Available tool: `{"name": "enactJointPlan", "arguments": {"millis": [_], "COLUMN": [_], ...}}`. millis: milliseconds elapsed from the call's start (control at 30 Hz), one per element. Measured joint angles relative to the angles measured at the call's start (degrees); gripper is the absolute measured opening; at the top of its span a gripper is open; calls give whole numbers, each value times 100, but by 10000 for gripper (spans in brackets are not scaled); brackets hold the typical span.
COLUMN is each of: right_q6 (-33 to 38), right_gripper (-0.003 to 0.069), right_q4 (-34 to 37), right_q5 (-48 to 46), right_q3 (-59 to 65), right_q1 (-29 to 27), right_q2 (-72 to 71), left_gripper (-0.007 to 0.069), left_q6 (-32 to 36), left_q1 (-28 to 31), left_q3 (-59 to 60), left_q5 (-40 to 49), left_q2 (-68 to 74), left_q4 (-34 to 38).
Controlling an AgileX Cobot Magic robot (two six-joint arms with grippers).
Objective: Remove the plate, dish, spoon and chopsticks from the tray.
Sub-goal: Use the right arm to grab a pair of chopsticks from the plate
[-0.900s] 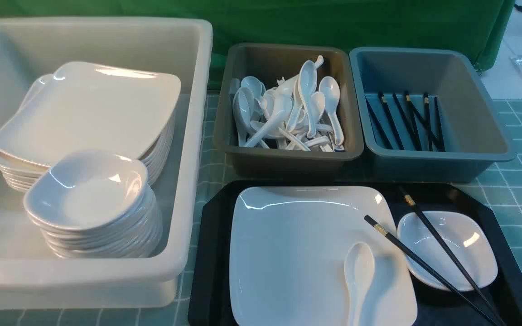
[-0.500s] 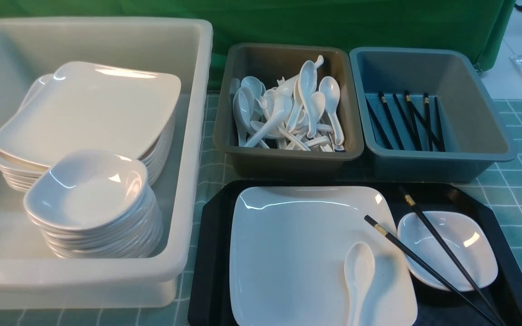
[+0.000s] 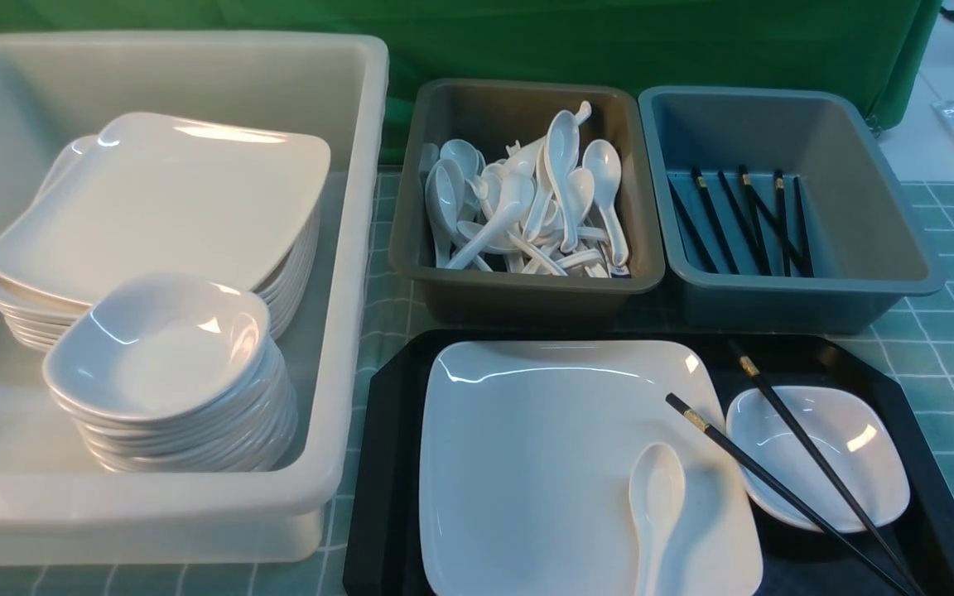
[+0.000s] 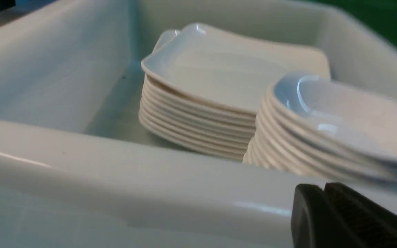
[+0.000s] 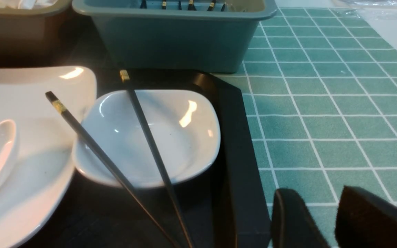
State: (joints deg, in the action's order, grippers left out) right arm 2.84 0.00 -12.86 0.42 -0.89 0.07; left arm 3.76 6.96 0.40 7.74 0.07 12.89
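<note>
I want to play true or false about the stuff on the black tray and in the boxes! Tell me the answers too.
1. The spoon lies on the plate. True.
2. The chopsticks rest across the dish. True.
3. The dish sits on top of the plate. False: it stands on the tray, beside the plate.
4. The grey bin behind the tray holds plates. False: it holds a pile of spoons.
5. The right gripper is holding the spoon. False: it is open and empty.
</note>
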Motion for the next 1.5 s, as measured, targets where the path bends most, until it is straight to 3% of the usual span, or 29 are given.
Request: {"name": "enactJointPlan", "arguments": {"millis": [100,233,400,567,733,833,1133,1267,1400,1433,1467,1500], "right_q6": [0,0,0,0,0,0,0,-58,-1327,-1914,-1914,-2547], "right_gripper": [242,242,242,242,242,242,242,242,242,242,242,242], "right_q4": [0,0,0,0,0,0,0,0,507,606,615,661], "right_q5": [0,0,0,0,0,0,0,0,383,623,658,876], "right_q3": [0,0,0,0,0,0,0,0,0,0,0,0], "right_q1": [0,0,0,0,0,0,0,0,0,0,0,0], "right_q2": [0,0,0,0,0,0,0,0,0,0,0,0], "left_gripper": [20,20,20,20,20,20,20,20,20,20,20,20], "left_q6": [-812,-1459,-1501,99,1131,1424,1928,2056,2211,2224,2230,2251], "left_q1": [0,0,-100,-607,-1042,-1535,-3538,-3955,-4064,-4064,-4064,-4064], "left_q3": [0,0,-603,-2257,-3349,-3659,-3734,-3752,-3771,-3771,-3771,-3771], "left_q5": [-774,-1445,-413,1516,2924,2894,1588,1394,1347,1347,1347,1353], "left_q2": [0,0,52,1451,3070,3844,4914,4933,4933,4933,4933,4933], "left_q4": [951,1414,985,871,1040,1113,1240,1246,1260,1260,1260,1260]}}
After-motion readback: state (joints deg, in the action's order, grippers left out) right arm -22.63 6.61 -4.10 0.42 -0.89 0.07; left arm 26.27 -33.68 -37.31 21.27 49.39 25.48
